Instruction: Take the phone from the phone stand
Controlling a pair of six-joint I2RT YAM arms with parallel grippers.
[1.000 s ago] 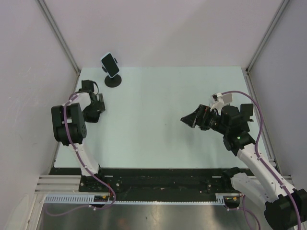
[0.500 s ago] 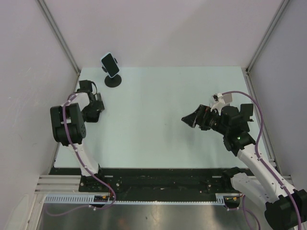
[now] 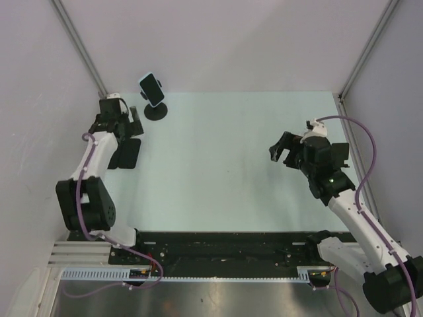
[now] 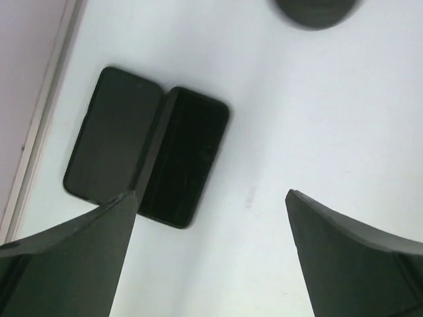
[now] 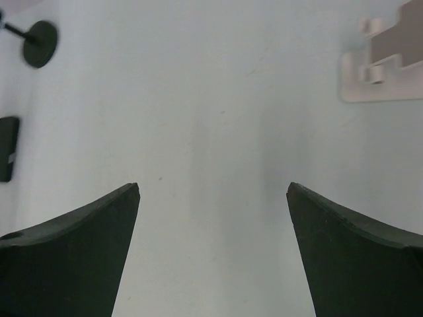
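A phone [image 3: 151, 88] with a dark screen and a pale rim sits tilted on the black phone stand [image 3: 156, 110] at the table's far left. My left gripper [image 3: 127, 127] hangs open just left of and nearer than the stand, holding nothing. In the left wrist view two flat black phones lie ahead of the left gripper [image 4: 211, 198], and the phone stand's round base [image 4: 317, 9] shows at the top edge. My right gripper [image 3: 284, 146] is open and empty at the right. The right wrist view shows the right gripper [image 5: 213, 188] and the phone stand [image 5: 39, 34] far off.
Two black phones [image 3: 125, 153] lie flat side by side near the left wall, just beyond my left fingertips [image 4: 115, 148]. A white bracket [image 5: 383, 59] lies on the table at the far right. Walls close the table on the left, back and right.
My left arm has unfolded and its gripper has risen off the two flat phones toward the stand. My right arm has drawn back to the right and turned its gripper downward.
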